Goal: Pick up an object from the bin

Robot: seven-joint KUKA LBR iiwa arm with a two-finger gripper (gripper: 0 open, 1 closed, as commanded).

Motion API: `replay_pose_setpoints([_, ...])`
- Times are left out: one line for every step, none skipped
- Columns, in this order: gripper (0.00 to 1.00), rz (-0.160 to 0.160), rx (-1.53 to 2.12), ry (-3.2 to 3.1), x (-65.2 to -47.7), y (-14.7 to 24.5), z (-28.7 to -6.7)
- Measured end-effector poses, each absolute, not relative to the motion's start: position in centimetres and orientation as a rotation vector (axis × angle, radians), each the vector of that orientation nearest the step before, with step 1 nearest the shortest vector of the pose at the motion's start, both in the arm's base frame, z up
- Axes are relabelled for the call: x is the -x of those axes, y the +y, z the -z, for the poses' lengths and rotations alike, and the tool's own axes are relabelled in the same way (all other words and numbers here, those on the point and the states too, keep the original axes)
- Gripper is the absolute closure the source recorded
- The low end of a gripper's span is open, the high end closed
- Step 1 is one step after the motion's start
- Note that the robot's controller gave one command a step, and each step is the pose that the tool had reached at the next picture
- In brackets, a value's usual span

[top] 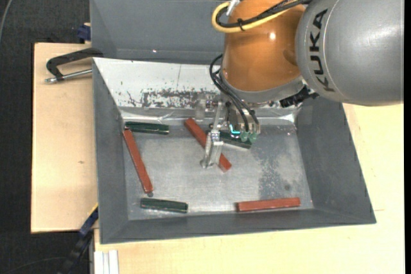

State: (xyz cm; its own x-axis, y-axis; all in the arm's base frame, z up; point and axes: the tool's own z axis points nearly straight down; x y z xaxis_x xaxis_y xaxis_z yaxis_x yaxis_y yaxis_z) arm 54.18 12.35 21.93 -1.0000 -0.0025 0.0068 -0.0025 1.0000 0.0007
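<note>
Gripper [214, 152] is down on the red bar [194, 129] mid-bin [106, 157], nearer the back wall. The bar's long axis runs back-left to front-right. Can't tell if the gripper is apart or clamped.

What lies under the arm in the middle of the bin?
A red stick, lying slantwise: both its ends show, and the arm covers its middle. A dark green stick also lies there, partly hidden.

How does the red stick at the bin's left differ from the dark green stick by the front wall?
The red stick is clearly longer than the dark green stick. The red stick slants along the left wall; the dark green stick lies nearly level by the front wall. Both are slim, straight, lying flat, apart from the gripper.
</note>
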Motion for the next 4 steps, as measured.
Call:
replay_pose_setpoints([0.0,-0.002,-0.397,-3.112,-53.0,5.1,-15.9])
replay_pose_setpoints([0.0,0.002,-0.645,-3.082,-59.0,5.7,-7.8])
replay_pose_setpoints([0.0,0.002,0.076,-3.143,-57.5,0.1,-7.2])
replay_pose_setpoints([0.0,0.002,-0.306,-3.127,-53.5,1.1,-7.1])
